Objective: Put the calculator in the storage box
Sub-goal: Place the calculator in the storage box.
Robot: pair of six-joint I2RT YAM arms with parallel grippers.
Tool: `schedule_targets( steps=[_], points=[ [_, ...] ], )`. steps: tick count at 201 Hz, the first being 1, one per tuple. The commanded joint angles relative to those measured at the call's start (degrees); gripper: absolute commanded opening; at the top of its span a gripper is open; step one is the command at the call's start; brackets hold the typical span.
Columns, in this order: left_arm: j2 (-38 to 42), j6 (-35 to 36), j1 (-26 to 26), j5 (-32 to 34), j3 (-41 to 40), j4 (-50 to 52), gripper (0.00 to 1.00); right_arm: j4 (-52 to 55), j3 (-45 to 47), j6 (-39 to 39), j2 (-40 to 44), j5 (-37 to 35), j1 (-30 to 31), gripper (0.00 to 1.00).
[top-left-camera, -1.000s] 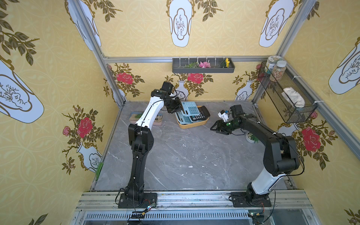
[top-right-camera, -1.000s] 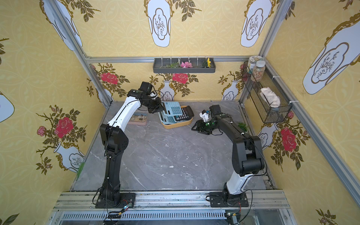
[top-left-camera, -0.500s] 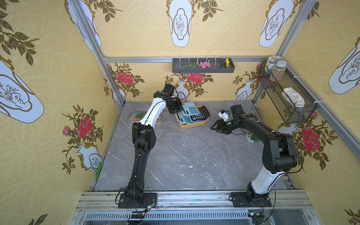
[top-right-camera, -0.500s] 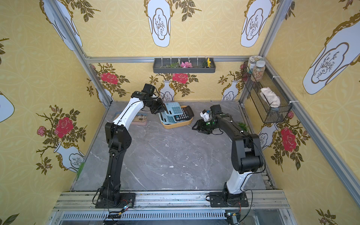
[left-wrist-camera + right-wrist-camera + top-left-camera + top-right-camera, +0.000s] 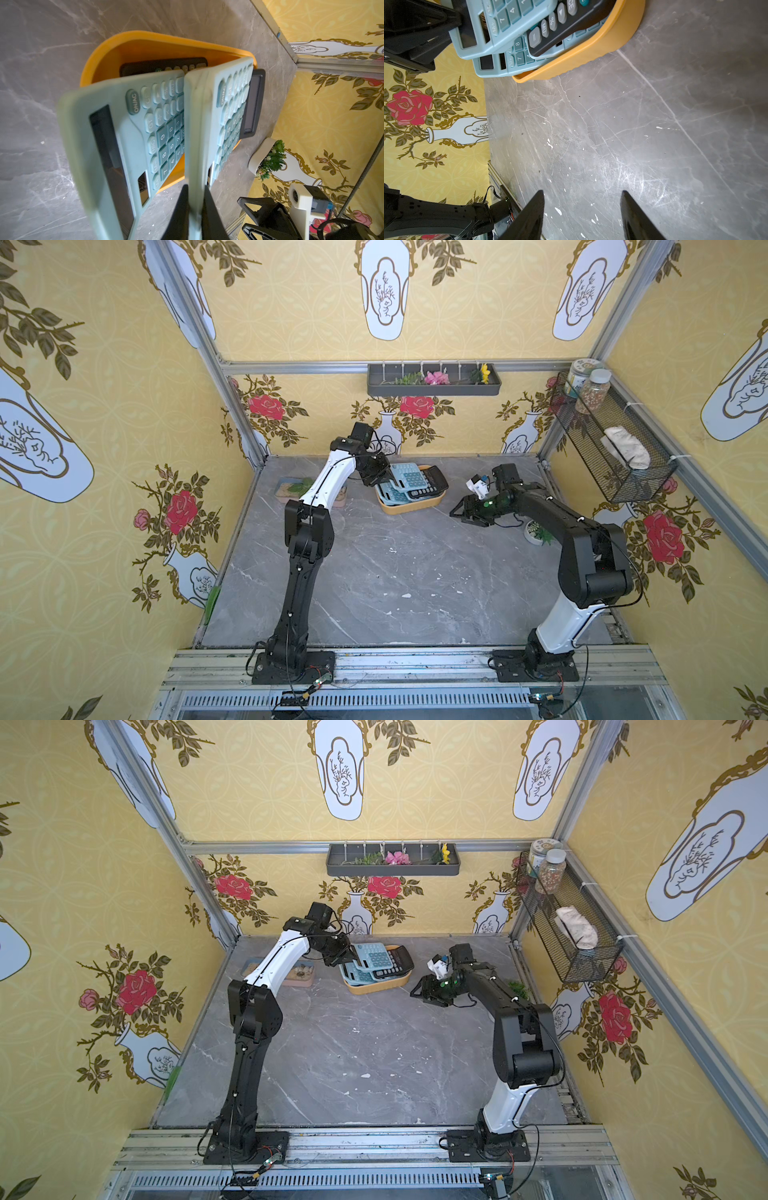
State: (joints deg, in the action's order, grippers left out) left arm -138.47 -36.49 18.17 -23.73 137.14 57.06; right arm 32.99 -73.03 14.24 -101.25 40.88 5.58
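our left hand [image 5: 195,190] clamped on a calculator [image 5: 200,124] over the box [image 5: 166,44], our right hand [image 5: 581,200] open, empty, above the desk [image 5: 643,124]

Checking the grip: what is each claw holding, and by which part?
Left claw pinches a light-blue calculator by its display-end edge; right claw holds nothing.

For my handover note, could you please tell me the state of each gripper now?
Left gripper: closed on a blue calculator.
Right gripper: open, empty.
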Motion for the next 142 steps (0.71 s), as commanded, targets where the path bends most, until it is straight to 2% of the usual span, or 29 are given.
schedule_targets(
  steps=[1, 64, 115, 142],
  points=[
    [-0.5, 0.4, 0.0, -2.5, -0.9, -1.6, 0.09, -0.5, 0.0, -0.8, 0.0, 0.8, -0.1, 0.60],
    [-0.8, 0.2, -0.2, -3.8, -2.9, -2.7, 0.12, -0.2, 0.2, -1.0, 0.1, 0.8, -0.4, 0.61],
    [-0.7, 0.4, -0.6, -3.5, -4.0, -3.0, 0.25, 0.1, 0.4, -1.3, 0.2, 0.6, -0.5, 0.63],
    [-0.6, 0.3, -0.8, -3.4, -4.0, -3.0, 0.28, 0.1, 0.5, -1.3, 0.0, 0.6, -0.5, 0.63]
  ],
)
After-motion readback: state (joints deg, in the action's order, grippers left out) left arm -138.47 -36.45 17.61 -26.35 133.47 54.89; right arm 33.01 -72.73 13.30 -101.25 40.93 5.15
